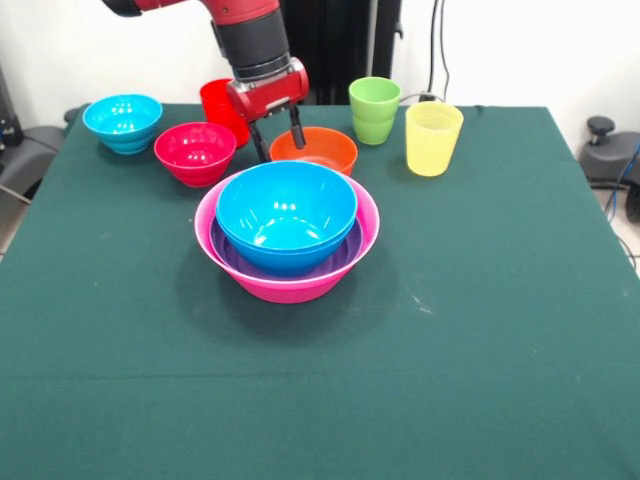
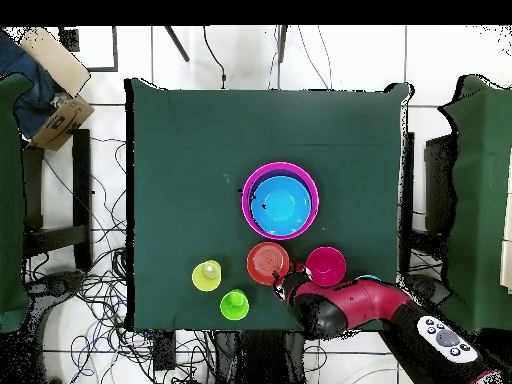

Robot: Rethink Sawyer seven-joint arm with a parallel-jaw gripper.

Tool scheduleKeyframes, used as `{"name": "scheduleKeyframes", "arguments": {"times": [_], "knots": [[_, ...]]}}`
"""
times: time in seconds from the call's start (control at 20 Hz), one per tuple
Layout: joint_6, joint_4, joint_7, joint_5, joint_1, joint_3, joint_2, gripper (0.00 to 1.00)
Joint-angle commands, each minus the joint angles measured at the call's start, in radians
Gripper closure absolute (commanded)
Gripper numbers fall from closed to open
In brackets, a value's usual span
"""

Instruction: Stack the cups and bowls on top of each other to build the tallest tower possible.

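The gripper (image 1: 277, 140) hangs at the far-left part of the orange bowl (image 1: 314, 149), with its two dark fingers (image 1: 296, 127) spread apart and holding nothing. One finger seems to be over the inside of the bowl and the other outside its rim, but if they already touch the rim I cannot tell.

The tower (image 1: 287, 232) stands in the middle of the green table (image 1: 500, 330): a pink bowl (image 1: 290, 289) as base, a purple bowl (image 1: 228, 251) inside it, and a blue bowl (image 1: 287, 210) on top. The orange bowl is just behind the tower, between it and the robot.

My judgement is that the step in hand is to take the orange bowl by its rim. To do it well, the fingers should go down so that the wall is between them, then close firmly — the plastic is glossy and may slip. The red cup (image 1: 217, 103) stands close behind the gripper and the magenta bowl (image 1: 195, 153) is near on one side, so the lift should be straight up before moving toward the tower.

All bowls sit upright with the mouth up; each is wider than tall, so the long axis lies flat. The green cup (image 1: 375, 110) and the yellow cup (image 1: 433, 138) are upright too — their long axis is vertical. A cyan bowl (image 1: 122, 122) waits at the far corner.
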Motion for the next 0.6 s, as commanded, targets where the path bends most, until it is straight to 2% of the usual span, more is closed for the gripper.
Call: {"name": "scheduleKeyframes", "arguments": {"times": [0.05, 0.1, 0.15, 0.3, 0.6], "knots": [[-0.036, -0.101, 0.04, -0.076, 0.05, -0.01, 0.009, 0.0], [-0.044, -0.101, 0.047, -0.075, 0.054, -0.014, 0.008, 0.0], [-0.054, -0.101, 0.05, -0.078, 0.059, -0.018, 0.008, 1.0], [-0.045, -0.106, 0.06, -0.073, 0.079, -0.034, 0.004, 1.0], [-0.021, -0.097, 0.04, -0.053, 0.055, -0.009, -0.008, 1.0]]}}
